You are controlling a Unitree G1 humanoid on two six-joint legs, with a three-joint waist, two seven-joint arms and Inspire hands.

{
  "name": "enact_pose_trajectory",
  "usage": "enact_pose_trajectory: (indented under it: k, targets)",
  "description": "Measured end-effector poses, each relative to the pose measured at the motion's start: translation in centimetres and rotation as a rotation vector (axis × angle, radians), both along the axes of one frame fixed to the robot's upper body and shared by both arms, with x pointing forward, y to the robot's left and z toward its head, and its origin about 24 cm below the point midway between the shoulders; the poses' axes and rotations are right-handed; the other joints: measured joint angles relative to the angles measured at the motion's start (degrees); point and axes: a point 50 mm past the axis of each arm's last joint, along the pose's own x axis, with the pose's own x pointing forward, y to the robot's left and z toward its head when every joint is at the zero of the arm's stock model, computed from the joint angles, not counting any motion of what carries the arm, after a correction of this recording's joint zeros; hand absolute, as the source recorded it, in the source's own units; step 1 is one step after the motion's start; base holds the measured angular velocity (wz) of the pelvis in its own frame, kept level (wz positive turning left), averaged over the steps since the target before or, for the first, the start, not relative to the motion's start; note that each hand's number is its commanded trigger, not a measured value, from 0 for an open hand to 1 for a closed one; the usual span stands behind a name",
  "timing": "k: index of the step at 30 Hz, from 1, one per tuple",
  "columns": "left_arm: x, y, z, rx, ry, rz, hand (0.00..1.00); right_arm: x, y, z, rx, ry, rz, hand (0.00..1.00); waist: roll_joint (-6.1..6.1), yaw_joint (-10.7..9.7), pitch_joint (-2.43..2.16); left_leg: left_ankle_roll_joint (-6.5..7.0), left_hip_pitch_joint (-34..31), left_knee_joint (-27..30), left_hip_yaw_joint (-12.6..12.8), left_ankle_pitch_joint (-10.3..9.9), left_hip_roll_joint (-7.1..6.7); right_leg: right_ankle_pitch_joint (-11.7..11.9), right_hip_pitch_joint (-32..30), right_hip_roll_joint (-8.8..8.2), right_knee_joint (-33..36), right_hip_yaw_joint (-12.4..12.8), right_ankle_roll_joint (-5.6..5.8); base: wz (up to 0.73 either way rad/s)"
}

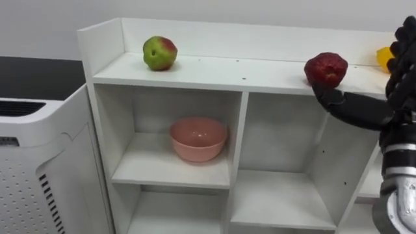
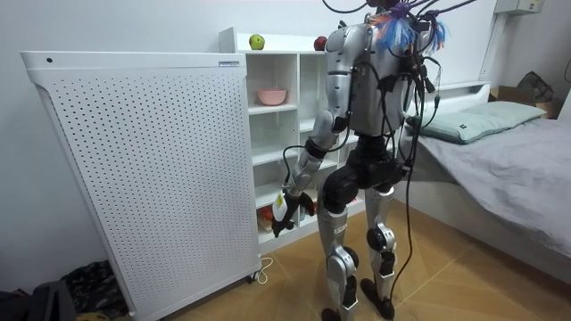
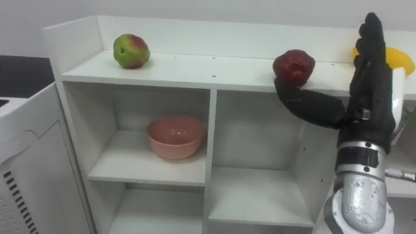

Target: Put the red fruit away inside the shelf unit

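Note:
A green-and-red apple (image 1: 159,52) sits at the left of the white closet's top board (image 1: 221,70). Further right on that board lies a dark red fruit (image 1: 325,69), and a yellow fruit (image 3: 402,60) shows at the far right, partly behind my right hand (image 3: 372,97). That hand is raised and open: its fingers point straight up to the right of the red fruit, and its thumb reaches left to just under it at the board's front edge. In the room view my left hand (image 2: 287,214) hangs low beside the closet's lower shelves.
A pink bowl (image 1: 198,138) stands in the upper left compartment. Some of the other compartments I see hold things. A tall white perforated cabinet (image 1: 39,169) stands against the closet's left side. In the room view I stand before the closet, with a bed (image 2: 508,152) to my right.

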Motion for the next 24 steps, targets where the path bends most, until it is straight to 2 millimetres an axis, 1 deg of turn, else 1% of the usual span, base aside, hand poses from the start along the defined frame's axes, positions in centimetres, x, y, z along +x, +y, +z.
enact_pose_trajectory:
  k: [1, 7, 10, 13, 18, 21, 24]
  targets:
    - [0.3, -0.1, 0.0, -0.011, 0.002, -0.003, 0.00, 0.4, 0.0, 0.4, -0.002, 0.001, 0.002, 0.00, 0.00, -0.14, 0.00, 0.00, -0.35, 0.17, -0.08, 0.00, -0.01, 0.00, -0.23, -0.02, 0.00, -0.19, 0.00, 0.07]
    - [0.7, -0.2, 0.1, -0.046, 0.020, -0.013, 0.00, 1.0, 0.2, 2.4, 0.020, -0.040, 0.057, 0.00, 0.02, -0.22, -0.06, -0.01, -1.11, 0.69, -0.62, 0.00, 0.03, 0.03, -0.56, -0.03, 0.08, -0.63, -0.05, 0.04]
    - [0.8, -0.1, 0.1, -0.047, 0.024, -0.013, 0.00, 1.2, 0.0, 3.0, 0.026, -0.046, 0.067, 0.00, -0.21, -0.12, -0.24, -0.01, -1.10, 0.70, -0.85, 0.00, -0.01, 0.03, -0.50, -0.07, 0.09, -0.79, -0.05, 0.02]
    - [0.7, -0.1, 0.1, -0.045, 0.027, -0.013, 0.00, 1.8, -0.5, 3.0, 0.029, -0.015, 0.076, 0.00, -0.35, -0.14, -0.34, -0.01, -1.04, 0.68, -0.95, 0.00, -0.04, 0.03, -0.40, -0.09, 0.09, -0.84, -0.05, 0.01]
    - [0.9, 0.0, 0.2, -0.040, 0.030, -0.010, 0.00, 2.4, -1.0, 1.8, 0.029, 0.072, 0.088, 0.00, -0.33, -0.20, -0.34, -0.02, -1.05, 0.70, -1.39, 0.01, -0.05, 0.03, -0.24, -0.09, 0.06, -1.15, -0.05, 0.04]
    - [1.7, 0.1, 0.4, -0.030, 0.025, -0.010, 0.00, 2.7, -1.0, 1.4, 0.016, 0.110, 0.097, 0.00, -0.31, -0.24, -0.36, -0.03, -1.17, 0.80, -1.54, 0.02, -0.02, 0.03, -0.22, -0.16, 0.09, -2.20, -0.05, 0.03]
    - [2.5, 0.3, 0.7, -0.030, 0.022, -0.012, 0.00, 2.9, -1.0, 1.1, -0.002, 0.138, 0.108, 0.00, -0.36, -0.19, -0.42, -0.03, -1.00, 0.80, -1.54, 0.02, -0.04, 0.03, -0.07, -0.18, 0.12, -2.15, -0.05, 0.00]
